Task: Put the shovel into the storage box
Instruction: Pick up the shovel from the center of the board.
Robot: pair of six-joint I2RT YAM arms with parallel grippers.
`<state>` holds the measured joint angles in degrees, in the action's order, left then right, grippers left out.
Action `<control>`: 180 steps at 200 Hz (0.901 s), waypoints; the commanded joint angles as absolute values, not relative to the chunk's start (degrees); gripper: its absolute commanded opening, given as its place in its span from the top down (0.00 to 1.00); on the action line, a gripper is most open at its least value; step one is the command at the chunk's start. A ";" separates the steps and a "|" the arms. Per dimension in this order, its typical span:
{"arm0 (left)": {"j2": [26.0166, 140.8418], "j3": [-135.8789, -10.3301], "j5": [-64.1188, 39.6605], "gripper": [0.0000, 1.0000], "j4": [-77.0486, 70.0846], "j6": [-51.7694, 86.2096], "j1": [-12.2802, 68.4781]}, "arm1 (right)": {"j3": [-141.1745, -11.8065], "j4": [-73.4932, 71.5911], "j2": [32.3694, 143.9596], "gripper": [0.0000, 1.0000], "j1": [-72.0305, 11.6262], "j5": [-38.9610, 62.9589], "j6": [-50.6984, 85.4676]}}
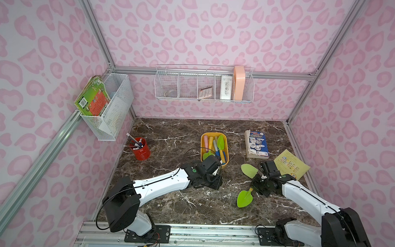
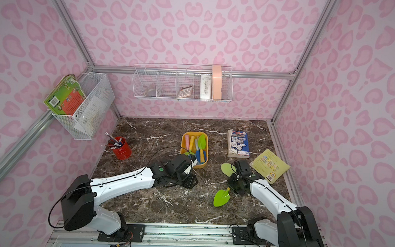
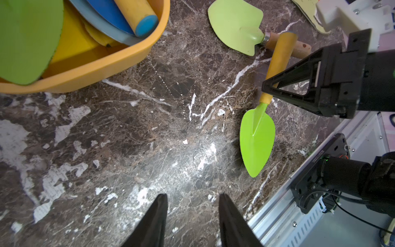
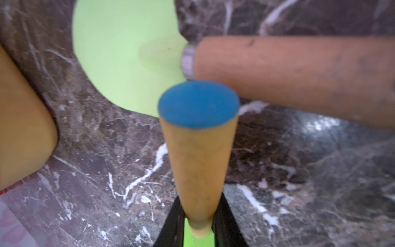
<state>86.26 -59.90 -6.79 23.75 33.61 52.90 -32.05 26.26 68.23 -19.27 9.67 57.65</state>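
Two arms (image 1: 160,185) reach over the counter (image 1: 169,132). Right pincer (image 3: 267,87) is clamped on the yellow handle of one bright green shovel (image 1: 244,199), which is outside the box (image 1: 201,144), near it. Its handle crosses a second, paler shovel (image 1: 249,170). Left pincer (image 3: 192,195) stands apart, empty, just beside the one box.

The dark marble tabletop (image 1: 166,206) carries a red pen cup (image 1: 142,152) at ten o'clock, the yellow-orange storage box (image 1: 201,149) at twelve, a blue-covered book (image 1: 257,145) at one and a yellow booklet (image 1: 291,164) at three. A pale green shovel (image 1: 248,170) lies between the booklet and the centre, and a bright green shovel (image 1: 244,199) lies at five.
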 commanded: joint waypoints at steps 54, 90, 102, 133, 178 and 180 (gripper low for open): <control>78.12 -58.26 -1.53 0.52 32.35 41.32 45.22 | -41.04 25.33 67.94 0.82 -20.30 8.83 49.98; 74.73 -58.54 2.32 0.52 38.05 42.70 43.74 | -50.72 25.59 74.37 0.82 -21.15 9.95 44.06; 73.63 -58.36 3.02 0.52 38.96 43.27 43.51 | -54.35 25.52 77.02 0.82 -21.92 9.93 41.60; 71.68 -57.16 3.35 0.52 39.47 44.23 43.06 | -65.25 27.00 85.61 0.82 -24.26 9.33 35.57; 70.46 -56.01 3.10 0.52 39.48 45.32 42.96 | -81.14 28.46 97.44 0.82 -27.77 8.06 32.21; 70.41 -55.93 3.08 0.52 39.51 45.32 42.97 | -81.83 28.56 97.97 0.82 -27.79 8.10 32.18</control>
<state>70.98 -56.38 2.48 38.30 44.58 43.03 -74.83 27.16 93.62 -26.57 9.15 35.44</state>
